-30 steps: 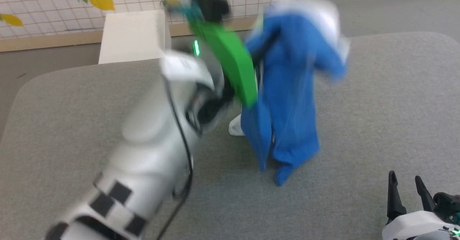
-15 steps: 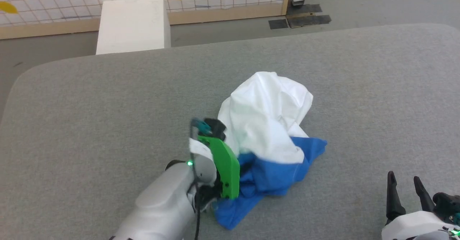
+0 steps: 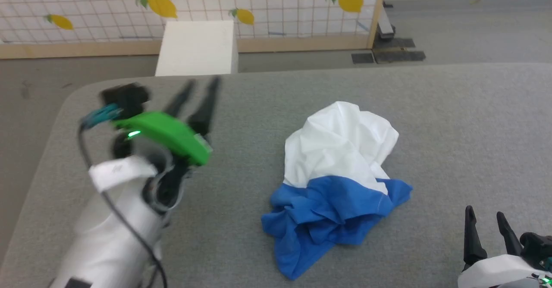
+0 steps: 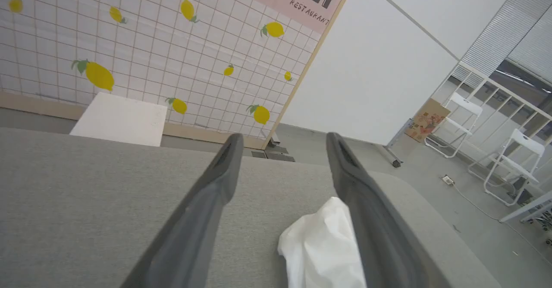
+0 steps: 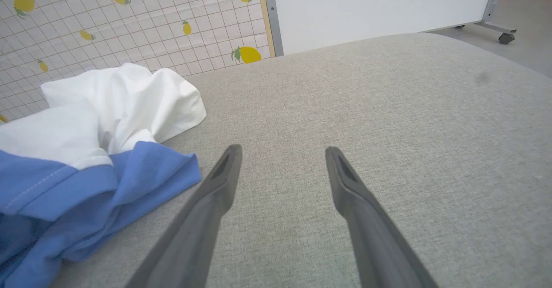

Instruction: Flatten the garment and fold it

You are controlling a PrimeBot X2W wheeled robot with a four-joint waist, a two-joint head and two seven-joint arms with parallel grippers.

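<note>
Showing blurred L hand, crumpled garment.

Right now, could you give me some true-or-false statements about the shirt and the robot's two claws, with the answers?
1. The shirt lies in a crumpled heap on the grey table. True.
2. The left gripper is clamped on the shirt. False: it is open and apart from the shirt, to the heap's left.
3. The right gripper is open and holds nothing. True.
4. The shirt is white all over. False: blue cloth bunches along its near side.
5. A white block stands beyond the table, before the lemon-patterned wall. True.
</note>
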